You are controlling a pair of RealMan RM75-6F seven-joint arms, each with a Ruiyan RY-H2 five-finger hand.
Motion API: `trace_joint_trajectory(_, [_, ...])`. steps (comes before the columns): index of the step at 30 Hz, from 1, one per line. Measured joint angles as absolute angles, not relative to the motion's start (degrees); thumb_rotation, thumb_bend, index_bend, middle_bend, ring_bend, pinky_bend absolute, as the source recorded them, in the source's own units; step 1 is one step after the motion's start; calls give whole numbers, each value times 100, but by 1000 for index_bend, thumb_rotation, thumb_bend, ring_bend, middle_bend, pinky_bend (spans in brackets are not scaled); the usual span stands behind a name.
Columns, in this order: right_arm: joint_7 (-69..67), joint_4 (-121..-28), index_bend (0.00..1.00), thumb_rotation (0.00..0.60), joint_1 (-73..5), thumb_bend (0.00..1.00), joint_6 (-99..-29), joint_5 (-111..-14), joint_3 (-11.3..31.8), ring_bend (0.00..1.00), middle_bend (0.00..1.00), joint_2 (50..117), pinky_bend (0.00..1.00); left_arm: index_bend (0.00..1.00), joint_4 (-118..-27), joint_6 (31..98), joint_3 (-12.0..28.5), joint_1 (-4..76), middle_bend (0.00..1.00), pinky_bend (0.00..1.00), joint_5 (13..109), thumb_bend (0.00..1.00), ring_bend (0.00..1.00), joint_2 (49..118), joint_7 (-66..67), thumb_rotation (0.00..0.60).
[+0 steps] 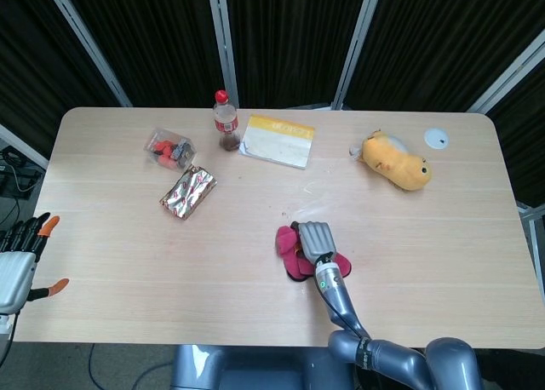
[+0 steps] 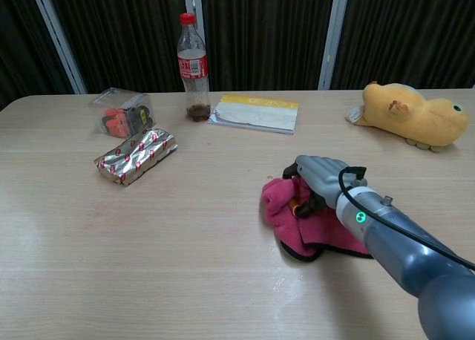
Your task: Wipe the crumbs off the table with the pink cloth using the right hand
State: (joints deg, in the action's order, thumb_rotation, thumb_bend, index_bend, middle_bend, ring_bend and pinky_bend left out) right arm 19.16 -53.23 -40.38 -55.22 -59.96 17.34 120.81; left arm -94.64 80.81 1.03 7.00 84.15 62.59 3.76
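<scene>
The pink cloth [image 1: 292, 259] lies crumpled on the table just right of centre, toward the near side; in the chest view the pink cloth [image 2: 284, 215] bulges out to the left from under the hand. My right hand [image 1: 314, 238] rests on top of it with fingers curled down into the fabric, gripping it; the chest view shows the right hand [image 2: 320, 175] with an orange fingertip tucked in the folds. A few faint specks [image 1: 289, 211] sit on the wood just beyond the cloth. My left hand [image 1: 17, 266] hangs off the table's left edge, fingers apart and holding nothing.
Along the far side stand a cola bottle [image 1: 225, 122], a yellow-and-white booklet [image 1: 278, 140], a yellow plush toy [image 1: 395, 161] and a small white disc [image 1: 436, 137]. A clear box [image 1: 169, 149] and a foil packet [image 1: 188, 192] lie at the far left.
</scene>
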Motion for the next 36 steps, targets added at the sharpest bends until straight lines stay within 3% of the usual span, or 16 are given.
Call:
trace_joint_trajectory(11, [1294, -4028, 730, 600, -4870, 601, -5066, -6075, 2363, 494, 604, 12402, 688, 0, -9537, 7974, 117, 728, 0, 0, 8315, 0, 0, 6249, 387, 600])
trace_joint_trajectory(24, [774, -2826, 730, 600, -5547, 601, -4612, -6026, 2664, 494, 604, 12793, 688, 0, -9587, 7909, 119, 734, 0, 0, 8227, 0, 0, 6240, 443, 600])
trace_joint_trajectory(36, [469, -3215, 731, 600, -5394, 600, -4612, -6189, 2481, 494, 604, 12768, 688, 0, -9578, 7904, 163, 746, 0, 0, 8148, 0, 0, 6281, 519, 600])
